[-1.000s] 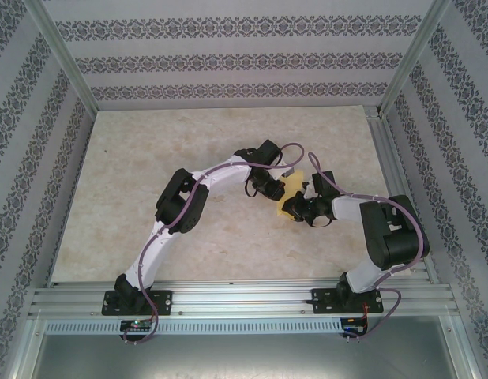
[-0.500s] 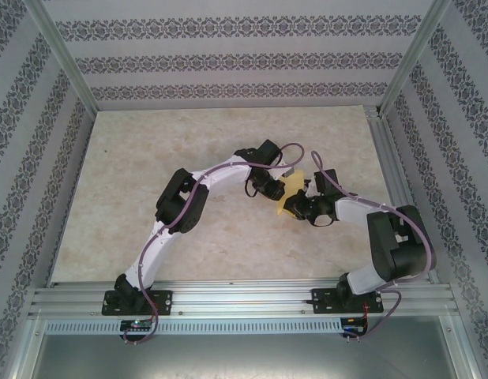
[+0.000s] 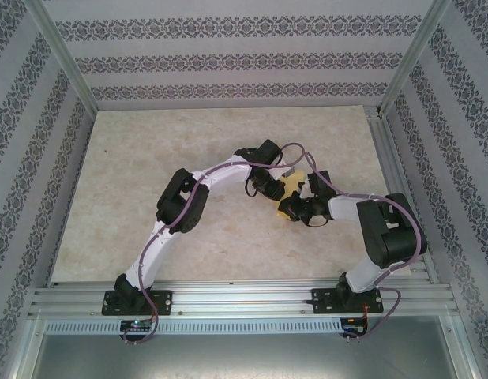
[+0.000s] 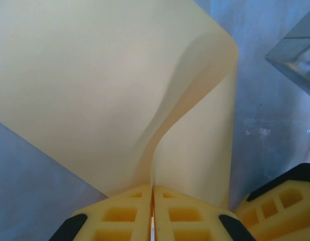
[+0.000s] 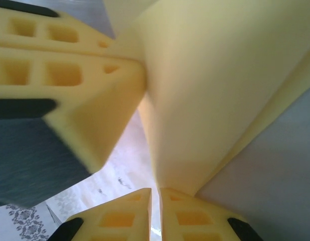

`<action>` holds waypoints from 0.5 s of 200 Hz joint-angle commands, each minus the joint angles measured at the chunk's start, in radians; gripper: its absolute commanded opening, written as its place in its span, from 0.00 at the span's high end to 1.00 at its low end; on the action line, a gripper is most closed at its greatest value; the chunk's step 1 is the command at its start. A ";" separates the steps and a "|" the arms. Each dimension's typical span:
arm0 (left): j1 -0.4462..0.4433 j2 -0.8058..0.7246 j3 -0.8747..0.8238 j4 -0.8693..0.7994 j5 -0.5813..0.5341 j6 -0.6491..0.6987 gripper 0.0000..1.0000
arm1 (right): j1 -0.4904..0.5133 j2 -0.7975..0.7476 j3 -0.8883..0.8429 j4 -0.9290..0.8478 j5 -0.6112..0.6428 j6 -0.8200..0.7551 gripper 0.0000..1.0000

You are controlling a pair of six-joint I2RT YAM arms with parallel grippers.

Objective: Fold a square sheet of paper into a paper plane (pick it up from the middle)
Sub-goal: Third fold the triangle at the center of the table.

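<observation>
One grip clamps the square sheet of paper (image 4: pixel 85 85): left hand (image 4: pixel 152 193) on its far-left, right hand (image 5: pixel 156 193) slightly open near-right.

Pale-yellow paper (image 5: pixel 220 85) tight in left end effector (image 5: pixel 156 195)

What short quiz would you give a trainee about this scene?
1. True or false: the paper lies flat.
2. Which grippers pinch the paper? A) left only B) right only C) both
3. Fill in: the paper's colour is pale ____.

Key:
1. False: it bends in a curve.
2. A: only the left gripper is shut on it.
3. Yellow.
</observation>
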 commanded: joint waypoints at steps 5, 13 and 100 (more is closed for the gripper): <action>0.019 0.029 0.029 -0.037 0.017 0.027 0.88 | 0.008 0.045 0.000 0.010 0.033 -0.028 0.87; 0.018 0.030 0.026 -0.037 0.017 0.027 0.88 | 0.008 0.046 -0.007 0.010 0.033 -0.026 0.88; 0.024 0.028 0.029 -0.044 0.019 0.031 0.88 | 0.025 -0.050 0.039 -0.023 0.003 -0.008 0.87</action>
